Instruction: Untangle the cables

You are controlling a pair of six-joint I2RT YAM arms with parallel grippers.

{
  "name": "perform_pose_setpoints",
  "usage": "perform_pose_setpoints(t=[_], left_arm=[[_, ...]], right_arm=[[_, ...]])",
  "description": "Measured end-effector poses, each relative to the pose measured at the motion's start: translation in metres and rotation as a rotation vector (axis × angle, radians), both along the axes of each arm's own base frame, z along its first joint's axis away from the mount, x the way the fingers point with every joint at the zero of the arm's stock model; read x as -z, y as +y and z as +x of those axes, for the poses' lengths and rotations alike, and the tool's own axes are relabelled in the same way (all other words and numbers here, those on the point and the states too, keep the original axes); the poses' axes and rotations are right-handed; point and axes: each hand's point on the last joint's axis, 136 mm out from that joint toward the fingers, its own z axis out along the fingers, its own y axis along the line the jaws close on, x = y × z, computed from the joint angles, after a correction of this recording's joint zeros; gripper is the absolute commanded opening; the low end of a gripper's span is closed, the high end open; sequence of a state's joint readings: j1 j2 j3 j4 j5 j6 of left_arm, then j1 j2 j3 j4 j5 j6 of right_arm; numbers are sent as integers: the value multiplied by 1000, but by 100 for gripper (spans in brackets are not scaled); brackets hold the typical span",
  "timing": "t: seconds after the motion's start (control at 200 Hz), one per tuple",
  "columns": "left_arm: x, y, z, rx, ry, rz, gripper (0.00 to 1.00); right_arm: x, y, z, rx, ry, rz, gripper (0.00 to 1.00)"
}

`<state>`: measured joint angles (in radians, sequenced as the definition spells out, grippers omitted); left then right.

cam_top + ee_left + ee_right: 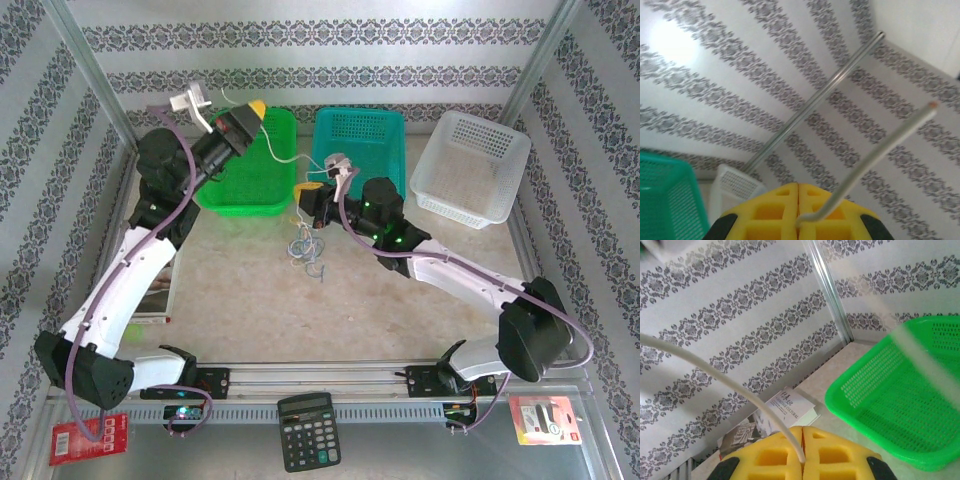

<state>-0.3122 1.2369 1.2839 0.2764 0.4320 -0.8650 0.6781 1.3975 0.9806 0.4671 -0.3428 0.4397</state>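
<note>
A white cable point(875, 160) is pinched between the shut yellow fingers of my left gripper point(799, 192), its free end sticking up toward the wall. In the top view the left gripper point(256, 108) is raised above the green basket point(250, 165), and a thin white cable point(280, 150) trails from it toward my right gripper point(308, 189). The right gripper point(803, 432) is also shut on a white cable point(760, 405) that arcs up and to the left. A small tangle of pale and bluish cables point(308, 250) lies on the table just below the right gripper.
A teal basket point(360, 150) and a white basket point(470, 165) stand at the back beside the green one. A booklet point(160, 290) lies by the left wall. At the near edge are a calculator point(308, 430) and two red packets point(85, 440) point(545, 418).
</note>
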Motion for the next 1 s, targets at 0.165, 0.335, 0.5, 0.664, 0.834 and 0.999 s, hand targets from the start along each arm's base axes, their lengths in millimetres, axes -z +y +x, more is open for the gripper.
perform_pose_setpoints(t=[0.165, 0.335, 0.5, 0.664, 0.834, 0.999], left_arm=[[53, 10, -3, -60, 60, 81, 0], [80, 16, -15, -79, 65, 167, 0], [106, 14, -20, -67, 59, 254, 0], [135, 4, -23, 1, 74, 331, 6], [168, -10, -28, 101, 93, 394, 18], [191, -24, -31, 194, 98, 442, 21]], right_arm=[[19, -11, 5, 19, 41, -22, 0], [30, -15, 6, 25, 71, -36, 0], [26, -19, 8, 25, 83, -18, 0], [22, -19, 6, 11, 97, 4, 0], [19, -17, 1, -19, 112, 22, 0], [19, -14, -4, -51, 133, 33, 0]])
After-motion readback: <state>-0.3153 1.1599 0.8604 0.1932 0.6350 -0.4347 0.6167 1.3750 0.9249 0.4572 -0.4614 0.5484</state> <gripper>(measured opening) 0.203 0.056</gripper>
